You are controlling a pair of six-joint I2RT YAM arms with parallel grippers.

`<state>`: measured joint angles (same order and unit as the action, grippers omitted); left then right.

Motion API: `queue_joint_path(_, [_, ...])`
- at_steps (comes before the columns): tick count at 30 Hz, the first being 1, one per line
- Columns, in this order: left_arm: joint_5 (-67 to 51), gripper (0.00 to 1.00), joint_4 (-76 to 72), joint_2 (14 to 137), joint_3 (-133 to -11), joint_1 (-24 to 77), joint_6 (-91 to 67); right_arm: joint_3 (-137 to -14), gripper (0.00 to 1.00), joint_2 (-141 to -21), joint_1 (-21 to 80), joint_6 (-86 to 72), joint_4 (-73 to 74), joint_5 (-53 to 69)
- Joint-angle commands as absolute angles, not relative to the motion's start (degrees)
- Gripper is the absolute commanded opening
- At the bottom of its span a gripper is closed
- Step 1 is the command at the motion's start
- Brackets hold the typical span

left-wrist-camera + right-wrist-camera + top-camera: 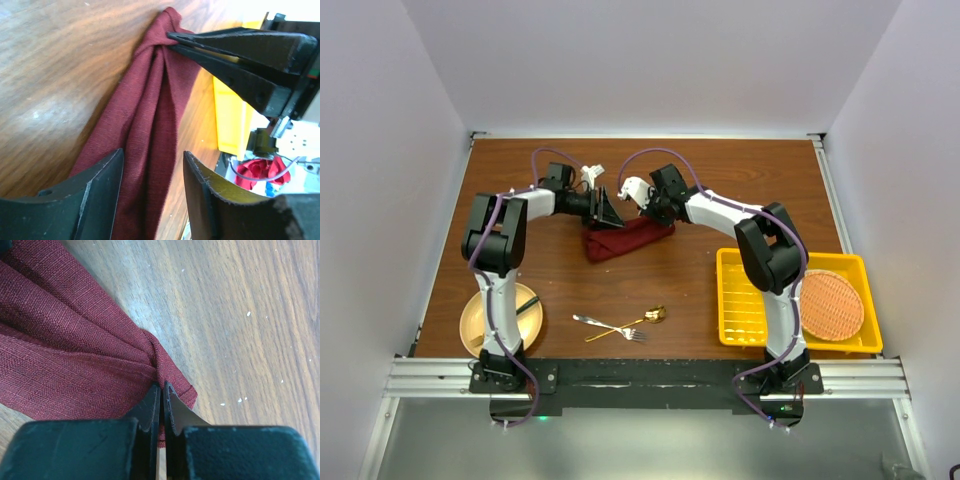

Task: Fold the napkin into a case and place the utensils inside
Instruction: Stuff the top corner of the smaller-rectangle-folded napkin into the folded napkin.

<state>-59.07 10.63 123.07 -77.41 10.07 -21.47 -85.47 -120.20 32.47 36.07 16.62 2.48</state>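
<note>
White-walled booth, wood table [740, 180], even light. The napkin [625, 240] sits mid-table toward the back, bunched into a rumpled roll. It isn't a flat strip, so no case yet.

The right gripper [161, 392] is clenched on one end, pinching a gathered corner low to the wood. The left gripper [152, 155] has its jaws parted and straddles the cloth further along. Fabric runs between the fingers but I can't see anything pinched.

My read: the folding step is in hand and it's early in the task. To do it well, the left should grab one clean edge rather than the whole bundle. Then pull against the right's pinch to take out the twist, and lay the cloth flat before creasing. The pleats converge into a knot at the right's pinch, which will fight any neat fold unless it's spread first.

Room: there's bare wood behind the napkin and on both sides. Fork [588, 321] and spoon [655, 314] lie crossed by the near edge, well apart from the cloth. Dragging the napkin toward the bases could sweep them. The yellow tray [740, 300] with the orange mat [832, 303] is off to the right, and the plate [473, 320] is at the near left. Both are out of the way. The wrists are close together over the cloth, so I'd call a bump between them the main risk.
</note>
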Motion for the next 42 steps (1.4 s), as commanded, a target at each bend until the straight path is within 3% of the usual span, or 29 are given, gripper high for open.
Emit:
queue_joint_path(1, [-63.72,0.56,5.44,119.88,-76.03,10.02,-24.35,-83.85,0.00,-120.67,31.82,37.00,18.37,0.44])
queue_joint_path(5, [-62.49,0.56,6.94,119.62,-76.02,10.54,-22.42,-84.02,0.00,-120.85,31.82,37.00,18.37,0.35])
queue_joint_path(8, [-60.21,0.49,11.32,119.79,-77.86,11.86,-18.29,-84.02,0.00,-120.85,31.82,37.18,18.28,0.26])
queue_joint_path(15, [-56.43,0.12,14.15,119.80,-80.07,12.48,-16.52,-82.88,0.00,-120.41,31.99,38.32,17.32,0.79])
queue_joint_path(19, [-55.99,0.00,11.34,118.83,-80.42,12.13,-19.07,-82.35,0.00,-120.15,31.99,39.20,16.44,0.79])
queue_joint_path(28, [-53.09,0.00,8.00,122.24,-80.77,10.73,-21.71,-81.74,0.00,-119.88,31.99,40.96,15.82,0.97])
queue_joint_path(31, [-53.78,0.09,4.93,124.09,-80.25,10.02,-24.34,-81.83,0.00,-119.97,31.99,41.40,15.73,0.97])
queue_joint_path(32, [-56.75,0.20,2.66,124.19,-79.55,9.93,-25.74,-82.09,0.00,-120.23,31.99,41.40,15.99,0.88])
queue_joint_path(35, [-61.42,0.36,-7.98,123.40,-76.65,9.93,-31.45,-82.79,0.00,-120.76,31.99,41.31,16.26,0.79])
queue_joint_path(38, [-63.27,0.42,-8.18,122.78,-76.90,9.93,-31.12,-83.32,0.00,-120.85,32.08,41.13,16.35,0.70])
queue_joint_path(42, [-62.23,0.44,2.26,121.99,-79.36,10.11,-23.13,-83.76,0.00,-121.29,32.08,40.96,16.52,0.79])
